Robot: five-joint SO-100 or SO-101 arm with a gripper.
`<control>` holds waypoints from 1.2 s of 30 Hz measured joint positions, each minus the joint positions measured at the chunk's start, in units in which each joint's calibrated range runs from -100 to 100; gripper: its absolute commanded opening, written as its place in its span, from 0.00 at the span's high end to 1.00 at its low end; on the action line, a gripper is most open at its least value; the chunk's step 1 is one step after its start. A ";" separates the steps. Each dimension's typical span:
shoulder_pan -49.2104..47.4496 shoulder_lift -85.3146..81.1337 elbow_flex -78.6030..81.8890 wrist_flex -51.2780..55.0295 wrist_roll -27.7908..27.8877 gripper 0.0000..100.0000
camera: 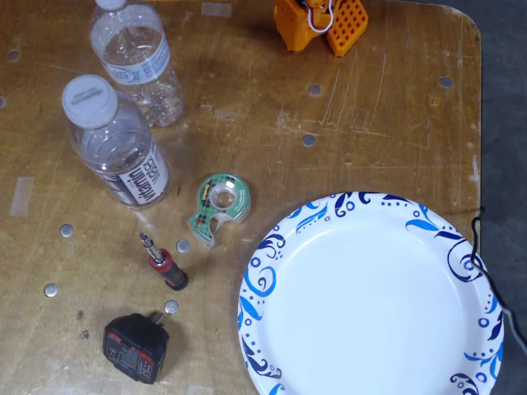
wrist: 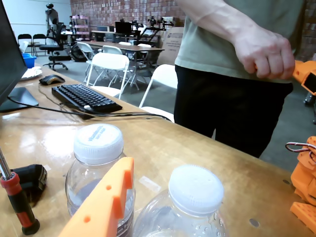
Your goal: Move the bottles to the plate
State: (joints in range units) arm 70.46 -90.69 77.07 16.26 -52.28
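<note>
Workspace: worn wooden tabletop (camera: pixel 370 123) w/ scratches, inset round metal discs and a rounded corner, grey floor (camera: pixel 504 99) beyond its edge in the fixed view. Wrist view shows a large open room: red brick rear wall (wrist: pixel 118 10), pale wall (wrist: pixel 24 15) at left, grey floor, white folding chairs (wrist: pixel 111 66), long tables w/ equipment (wrist: pixel 133 29), black office chair (wrist: pixel 54 34). On the near table: black keyboard (wrist: pixel 84 98), mouse (wrist: pixel 51 79), monitor edge (wrist: pixel 10 54) at left; lighting even, no hard shadows.
</note>
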 measured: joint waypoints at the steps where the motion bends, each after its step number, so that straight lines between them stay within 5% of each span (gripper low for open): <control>1: 0.00 1.43 0.00 -0.68 0.00 0.60; 25: 1.00 17.37 0.09 -11.49 -1.46 0.61; 36: 2.37 17.45 0.09 -11.49 -1.56 0.85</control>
State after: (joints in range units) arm 72.84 -73.24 77.16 4.77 -53.84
